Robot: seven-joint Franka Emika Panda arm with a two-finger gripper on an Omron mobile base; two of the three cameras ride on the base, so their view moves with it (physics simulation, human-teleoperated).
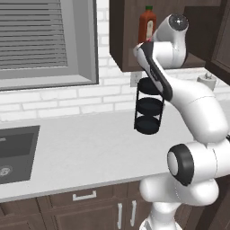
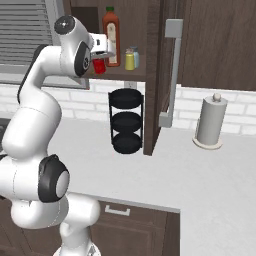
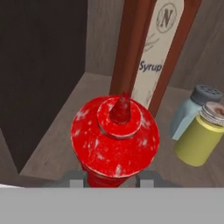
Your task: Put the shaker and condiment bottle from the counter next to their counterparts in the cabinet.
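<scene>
In the hand view, the gripper pinches the red condiment bottle from both sides high on its body, holding it upright over the front of the cabinet shelf so it can be set down standing. Just behind and to its right rises the tall syrup bottle, the counterpart it is meant to join. Farther right, the yellow-green shaker already stands touching or just beside the pale blue shaker, so that pairing looks done.
</scene>
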